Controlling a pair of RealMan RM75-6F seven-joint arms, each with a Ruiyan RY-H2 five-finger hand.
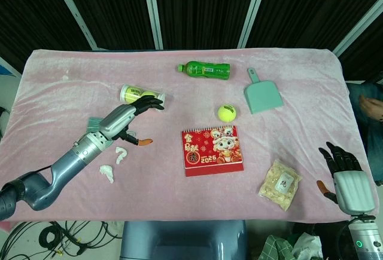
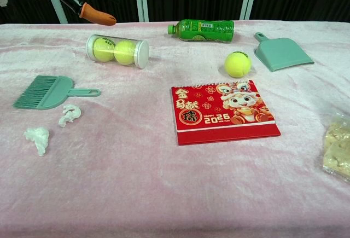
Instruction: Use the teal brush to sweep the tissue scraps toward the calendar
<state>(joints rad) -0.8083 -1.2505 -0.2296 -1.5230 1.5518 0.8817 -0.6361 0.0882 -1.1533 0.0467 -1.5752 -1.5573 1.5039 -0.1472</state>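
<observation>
The teal brush [image 2: 46,91] lies flat on the pink cloth at the left, bristles to the left and handle to the right. In the head view only a corner of the brush [image 1: 94,122] shows behind my left hand. Two white tissue scraps [image 2: 69,113] [image 2: 37,138] lie just in front of it, also seen as scraps [image 1: 121,154] [image 1: 108,172] in the head view. The red calendar [image 1: 212,149] lies flat mid-table. My left hand [image 1: 125,119] hovers near the tube of tennis balls with fingers spread, holding nothing. My right hand [image 1: 346,173] hovers open at the front right edge.
A clear tube of tennis balls [image 1: 142,95] lies behind the brush. A green bottle [image 1: 204,69], a loose tennis ball [image 1: 226,113] and a teal dustpan [image 1: 263,95] sit further back. A snack bag [image 1: 280,184] lies front right.
</observation>
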